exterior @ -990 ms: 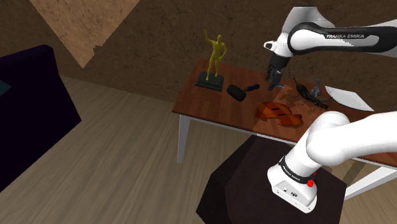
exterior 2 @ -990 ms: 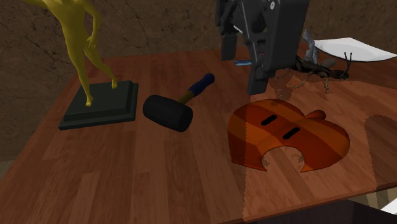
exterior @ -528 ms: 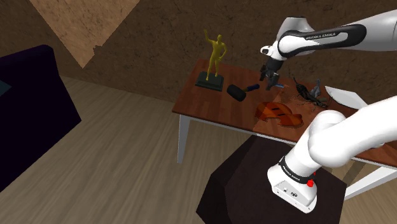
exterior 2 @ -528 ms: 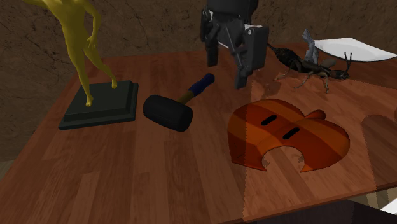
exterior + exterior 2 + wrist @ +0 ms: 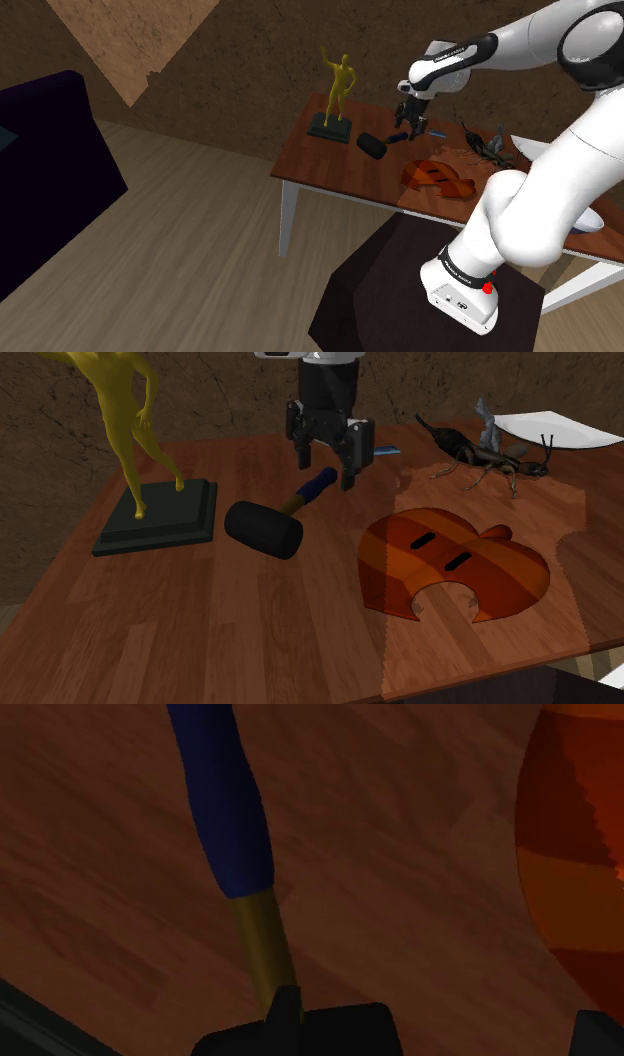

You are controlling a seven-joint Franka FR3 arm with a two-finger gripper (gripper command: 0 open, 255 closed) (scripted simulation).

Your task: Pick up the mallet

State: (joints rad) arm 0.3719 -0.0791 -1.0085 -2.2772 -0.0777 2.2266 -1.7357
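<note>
The mallet lies flat on the wooden table (image 5: 190,627), with a black head (image 5: 263,529) and a brass neck that leads into a blue grip (image 5: 318,482). In the shoulder view the mallet (image 5: 374,146) is toward the table's left end. My gripper (image 5: 325,468) hangs just above the blue grip, open, one finger on each side and nothing between them. The gripper (image 5: 411,126) points down at the table. In the wrist view the blue grip (image 5: 225,814) runs away from the hand, and the brass neck (image 5: 262,944) meets the black head (image 5: 300,1029).
A yellow figurine (image 5: 125,412) on a dark base (image 5: 160,517) stands beyond the mallet head. An orange heart-shaped piece (image 5: 455,567) lies on the handle's other side. A dark scorpion-like figure (image 5: 480,457) and a white sheet (image 5: 550,430) sit further back. A dark sofa (image 5: 40,180) stands on the floor.
The gripper has travelled to the second exterior view's left and come lower, from above the orange piece to over the mallet's blue grip. It has stayed open. The mallet has not moved.
</note>
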